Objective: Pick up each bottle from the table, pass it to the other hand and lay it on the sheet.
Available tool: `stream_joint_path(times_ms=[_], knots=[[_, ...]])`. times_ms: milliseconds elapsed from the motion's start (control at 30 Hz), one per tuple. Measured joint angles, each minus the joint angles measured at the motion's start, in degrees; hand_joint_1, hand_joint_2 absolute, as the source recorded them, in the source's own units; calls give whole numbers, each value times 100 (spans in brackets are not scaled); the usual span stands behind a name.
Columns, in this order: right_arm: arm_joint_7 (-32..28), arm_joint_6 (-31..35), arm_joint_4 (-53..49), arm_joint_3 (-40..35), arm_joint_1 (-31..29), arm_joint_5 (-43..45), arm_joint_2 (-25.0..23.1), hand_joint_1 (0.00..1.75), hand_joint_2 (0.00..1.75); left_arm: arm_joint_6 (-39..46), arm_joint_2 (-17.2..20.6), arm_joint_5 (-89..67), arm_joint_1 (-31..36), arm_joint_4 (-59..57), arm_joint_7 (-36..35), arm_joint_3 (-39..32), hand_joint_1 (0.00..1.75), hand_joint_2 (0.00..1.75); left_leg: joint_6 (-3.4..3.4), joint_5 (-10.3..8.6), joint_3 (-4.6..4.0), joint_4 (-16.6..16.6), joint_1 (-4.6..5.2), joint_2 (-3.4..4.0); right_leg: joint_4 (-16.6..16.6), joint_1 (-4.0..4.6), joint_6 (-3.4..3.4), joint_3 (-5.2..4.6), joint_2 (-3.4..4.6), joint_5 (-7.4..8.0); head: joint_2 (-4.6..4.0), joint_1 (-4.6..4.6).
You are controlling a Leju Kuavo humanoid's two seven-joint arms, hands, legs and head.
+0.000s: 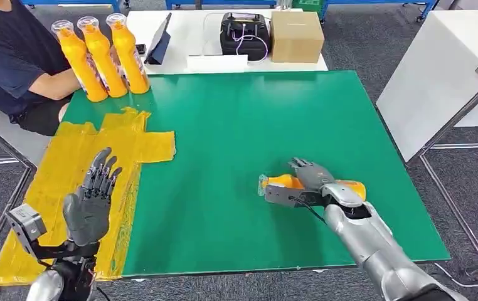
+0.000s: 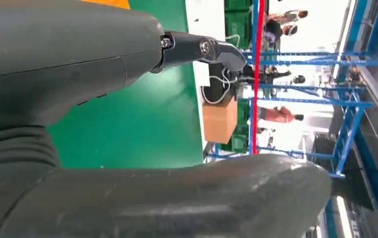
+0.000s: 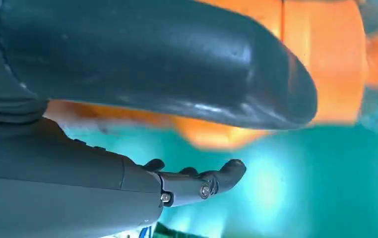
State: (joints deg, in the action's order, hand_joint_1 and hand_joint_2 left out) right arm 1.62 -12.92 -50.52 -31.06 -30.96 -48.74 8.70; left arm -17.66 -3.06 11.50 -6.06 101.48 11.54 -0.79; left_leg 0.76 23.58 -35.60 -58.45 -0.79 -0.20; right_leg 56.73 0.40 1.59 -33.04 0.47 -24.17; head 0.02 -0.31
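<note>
An orange bottle (image 1: 280,182) lies on its side on the green table (image 1: 236,125), near the front right. My right hand (image 1: 312,175) rests over its middle, and the fingers are still spread. In the right wrist view the bottle (image 3: 321,54) lies mostly behind the thumb of my right hand (image 3: 127,64), with green table showing in the gap between the thumb and the straight fingers. My left hand (image 1: 92,197) is raised over the yellow sheet (image 1: 67,157) at the front left, fingers apart and holding nothing; it looms large as the left hand (image 2: 78,74) in its own wrist view. Three more orange bottles (image 1: 98,56) stand at the back left.
A person (image 1: 10,56) sits at the back left, an arm beside the standing bottles. Behind the green table a white table carries a tablet (image 1: 159,41), a black device (image 1: 244,34) and a cardboard box (image 1: 296,36). Another white table (image 1: 437,75) stands to the right.
</note>
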Motion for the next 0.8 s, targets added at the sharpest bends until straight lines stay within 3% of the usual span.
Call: stream_joint_path(times_ms=[167, 200, 567, 800], knots=[[61, 146, -904, -22, 335, 138, 212, 0, 0, 4, -17, -24, -190, 146, 44, -125, 0, 0, 0, 1, -20, 0, 0, -3, 0, 0, 0, -18, -12, -2, 0, 2], [81, 192, -1133, -17, 425, 153, 279, 0, 175, 17, -24, -37, -240, 185, 52, -153, 0, 0, 0, 1, -26, 0, 0, -6, 0, 0, 1, -21, -17, -2, 0, 2], [144, 474, -2752, 269, 1132, 291, 647, 0, 175, 15, -111, -120, -558, 413, 109, -345, 0, 0, 1, 2, -35, 0, 1, -10, -1, -4, 1, -28, -22, -2, 0, 0], [144, 474, -3213, 374, 1322, 302, 758, 0, 175, 15, -149, -122, -612, 476, 116, -402, 0, 0, 1, 1, -34, 0, 1, -10, -1, -3, 1, -28, -23, -2, 0, 2]])
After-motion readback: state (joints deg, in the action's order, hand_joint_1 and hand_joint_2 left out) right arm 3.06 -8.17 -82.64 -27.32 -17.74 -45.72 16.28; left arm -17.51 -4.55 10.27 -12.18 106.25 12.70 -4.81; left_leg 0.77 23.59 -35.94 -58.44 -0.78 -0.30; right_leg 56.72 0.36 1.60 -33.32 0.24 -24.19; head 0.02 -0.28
